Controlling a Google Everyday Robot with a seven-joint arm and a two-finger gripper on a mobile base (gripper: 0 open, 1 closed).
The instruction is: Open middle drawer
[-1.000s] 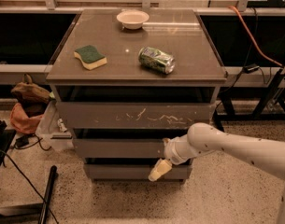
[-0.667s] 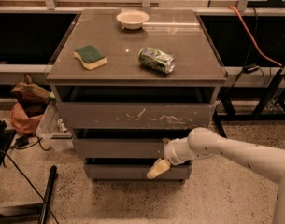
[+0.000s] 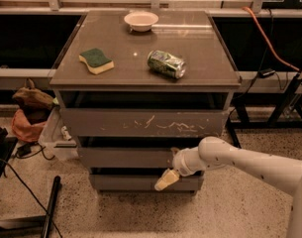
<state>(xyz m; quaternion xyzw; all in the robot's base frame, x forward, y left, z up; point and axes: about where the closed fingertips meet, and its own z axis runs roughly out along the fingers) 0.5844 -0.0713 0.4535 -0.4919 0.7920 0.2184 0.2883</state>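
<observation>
The middle drawer (image 3: pixel 125 157) runs left to right across the lower centre, its flat front facing the camera. The hand (image 3: pixel 166 180) sits just below its right half; it is open. The table (image 3: pixel 205 48) carries a sponge (image 3: pixel 96 60), a can (image 3: pixel 166 64) and a bowl (image 3: pixel 141 20), above a speckled floor (image 3: pixel 229 212).
</observation>
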